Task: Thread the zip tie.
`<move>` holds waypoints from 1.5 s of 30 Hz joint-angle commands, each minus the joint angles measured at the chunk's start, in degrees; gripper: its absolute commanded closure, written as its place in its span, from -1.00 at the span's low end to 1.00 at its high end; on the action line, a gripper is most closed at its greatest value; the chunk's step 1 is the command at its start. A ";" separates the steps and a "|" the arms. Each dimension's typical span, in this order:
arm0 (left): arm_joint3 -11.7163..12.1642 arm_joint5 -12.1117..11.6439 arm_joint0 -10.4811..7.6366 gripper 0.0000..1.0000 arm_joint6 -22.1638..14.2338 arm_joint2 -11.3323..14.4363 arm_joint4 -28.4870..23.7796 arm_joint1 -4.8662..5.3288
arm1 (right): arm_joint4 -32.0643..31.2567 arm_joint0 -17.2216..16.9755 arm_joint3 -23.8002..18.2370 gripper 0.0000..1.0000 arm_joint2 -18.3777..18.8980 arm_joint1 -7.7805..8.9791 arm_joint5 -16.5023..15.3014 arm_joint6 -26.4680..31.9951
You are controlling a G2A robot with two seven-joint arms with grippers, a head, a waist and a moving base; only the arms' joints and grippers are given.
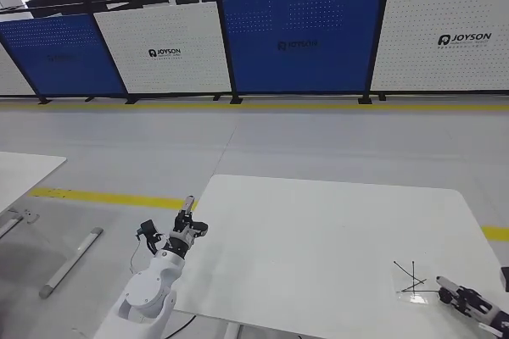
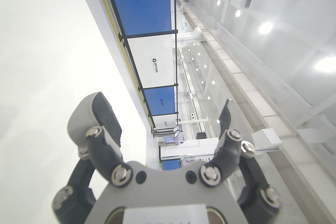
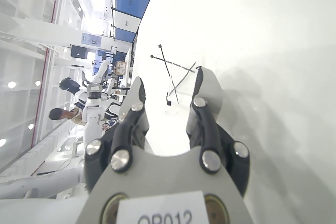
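A few thin black zip ties lie crossed over one another on the white table, near its front right corner. In the right wrist view the zip ties lie just beyond my right gripper, which is open and holds nothing. From the top view, the right gripper sits at the table's front right edge, right beside the ties. My left gripper is at the table's left edge, far from the ties. Its own wrist view has the left gripper open and empty.
The white table is bare apart from the ties and a clear piece of plastic under them. Grey floor with yellow lines surrounds it. Another white table stands to the left, and blue and white pegboard panels close off the back.
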 commanded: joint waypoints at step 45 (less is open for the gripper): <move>0.00 0.00 0.00 -1.00 0.00 0.00 0.00 0.00 | 4.25 -1.70 0.46 0.14 1.07 1.70 -1.35 -0.15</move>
